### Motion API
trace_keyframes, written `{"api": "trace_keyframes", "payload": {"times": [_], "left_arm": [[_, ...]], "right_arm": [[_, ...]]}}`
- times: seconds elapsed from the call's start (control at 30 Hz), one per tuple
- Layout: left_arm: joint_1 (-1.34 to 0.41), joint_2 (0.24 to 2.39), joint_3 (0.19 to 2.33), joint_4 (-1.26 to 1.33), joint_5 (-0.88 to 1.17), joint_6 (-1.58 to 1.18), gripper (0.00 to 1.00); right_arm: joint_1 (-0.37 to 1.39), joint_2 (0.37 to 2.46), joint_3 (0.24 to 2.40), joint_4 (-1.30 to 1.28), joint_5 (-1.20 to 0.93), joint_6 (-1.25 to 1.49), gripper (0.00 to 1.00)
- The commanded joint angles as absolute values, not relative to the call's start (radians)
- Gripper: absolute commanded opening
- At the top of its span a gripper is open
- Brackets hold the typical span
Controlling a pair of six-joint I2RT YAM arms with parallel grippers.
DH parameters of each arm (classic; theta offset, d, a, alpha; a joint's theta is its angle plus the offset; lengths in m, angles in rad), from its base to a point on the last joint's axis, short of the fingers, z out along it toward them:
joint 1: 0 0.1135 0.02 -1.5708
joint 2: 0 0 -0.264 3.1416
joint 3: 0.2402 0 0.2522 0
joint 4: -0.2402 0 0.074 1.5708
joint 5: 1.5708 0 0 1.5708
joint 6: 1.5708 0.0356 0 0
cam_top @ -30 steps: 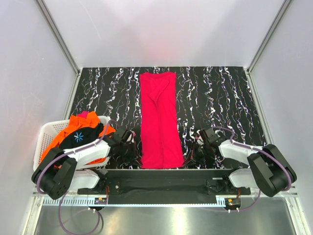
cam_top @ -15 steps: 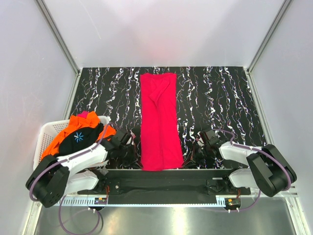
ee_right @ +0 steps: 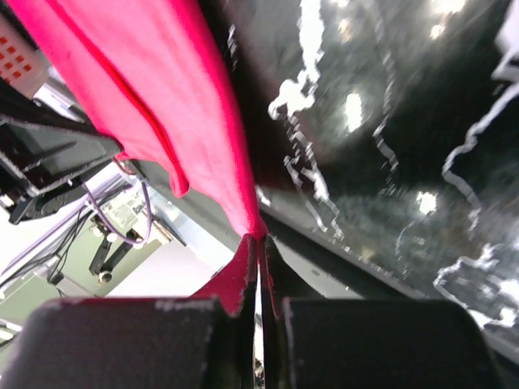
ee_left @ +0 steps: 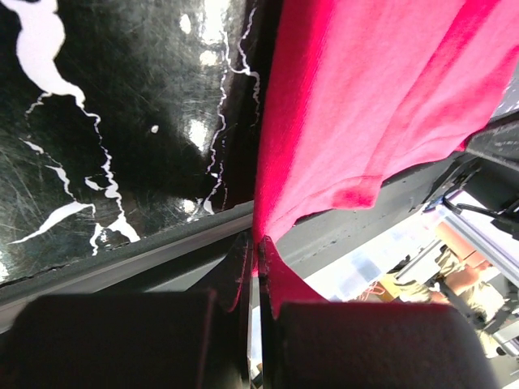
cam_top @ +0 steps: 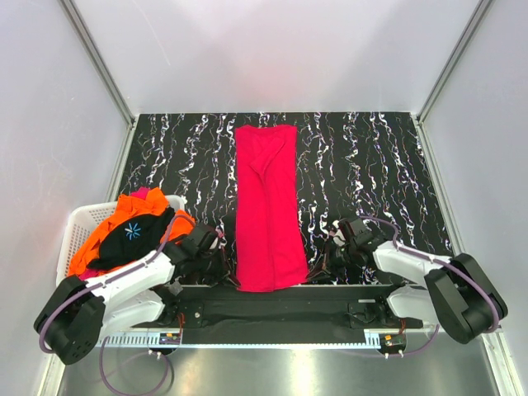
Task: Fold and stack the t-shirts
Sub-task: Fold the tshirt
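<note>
Both arms sit low. The left arm (cam_top: 132, 276) and the right arm (cam_top: 408, 264) have their elbows kicked out to the sides and their forearms angled inward along the near edge. The left gripper (cam_top: 223, 257) and right gripper (cam_top: 323, 260) point toward each other, wrists down close to the surface. On the wrist cams, the left fingers (ee_left: 162, 340) are squeezed tight on a corner of the red shirt (cam_top: 266, 206). The right fingers (ee_right: 130, 340) are squeezed on its other near corner.

White slatted basket (cam_top: 76, 227) at near left, black white-veined tabletop (cam_top: 371, 165), pale walls (cam_top: 272, 49)
</note>
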State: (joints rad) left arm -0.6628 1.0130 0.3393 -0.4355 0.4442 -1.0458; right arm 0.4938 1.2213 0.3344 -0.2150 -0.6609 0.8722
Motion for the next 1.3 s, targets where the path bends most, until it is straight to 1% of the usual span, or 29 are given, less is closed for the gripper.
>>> {"api": "trace_keyframes", "payload": {"times": [0.0, 0.33, 0.43, 0.47, 0.53, 0.6, 0.67, 0.7, 0.73, 0.77, 0.8, 0.83, 0.9, 0.93, 1.03, 1.17, 1.27], "left_arm": [[-0.669, 0.977, 0.354, -0.433, 0.436, -1.075, 0.0], [-0.669, 0.948, 0.402, -0.442, 0.437, -1.108, 0.0], [-0.663, 0.953, 0.484, -0.472, 0.379, -1.1, 0.0], [-0.658, 0.957, 0.541, -0.503, 0.356, -1.083, 0.0], [-0.624, 0.991, 0.593, -0.512, 0.307, -1.063, 0.0], [-0.551, 1.04, 0.673, -0.511, 0.307, -1.019, 0.0], [-0.499, 1.141, 0.771, -0.508, 0.324, -0.964, 0.0], [-0.462, 1.176, 0.808, -0.506, 0.315, -0.944, 0.0], [-0.445, 1.248, 0.843, -0.506, 0.305, -0.922, 0.0], [-0.413, 1.288, 0.914, -0.505, 0.302, -0.889, 0.0], [-0.397, 1.323, 0.948, -0.505, 0.299, -0.873, 0.0], [-0.382, 1.4, 0.98, -0.502, 0.31, -0.861, 0.0], [-0.348, 1.472, 1.073, -0.5, 0.319, -0.827, 0.0], [-0.339, 1.53, 1.103, -0.502, 0.319, -0.819, 0.0], [-0.304, 1.629, 1.193, -0.502, 0.333, -0.793, 0.0], [-0.256, 1.727, 1.308, -0.505, 0.353, -0.761, 0.0], [-0.229, 1.787, 1.365, -0.506, 0.37, -0.755, 0.0]], "right_arm": [[0.502, 1.167, 0.37, -0.281, -0.707, 0.874, 0.0], [0.503, 1.103, 0.368, -0.304, -0.723, 0.913, 0.0], [0.494, 1.132, 0.451, -0.319, -0.707, 0.896, 0.0], [0.489, 1.149, 0.477, -0.339, -0.709, 0.888, 0.0], [0.468, 1.219, 0.537, -0.366, -0.707, 0.838, 0.0], [0.427, 1.305, 0.636, -0.409, -0.706, 0.781, 0.0], [0.391, 1.376, 0.759, -0.458, -0.706, 0.738, 0.0], [0.377, 1.452, 0.805, -0.474, -0.704, 0.704, 0.0], [0.342, 1.492, 0.901, -0.506, -0.706, 0.687, 0.0], [0.328, 1.534, 0.951, -0.523, -0.707, 0.674, 0.0], [0.312, 1.608, 1.001, -0.54, -0.704, 0.645, 0.0], [0.293, 1.649, 1.099, -0.557, -0.706, 0.632, 0.0], [0.279, 1.76, 1.198, -0.59, -0.719, 0.601, 0.0], [0.272, 1.797, 1.292, -0.6, -0.724, 0.594, 0.0], [0.256, 1.928, 1.452, -0.644, -0.735, 0.574, 0.0], [0.235, 2.046, 1.584, -0.676, -0.739, 0.571, 0.0], [0.224, 2.085, 1.655, -0.689, -0.744, 0.569, 0.0]]}}
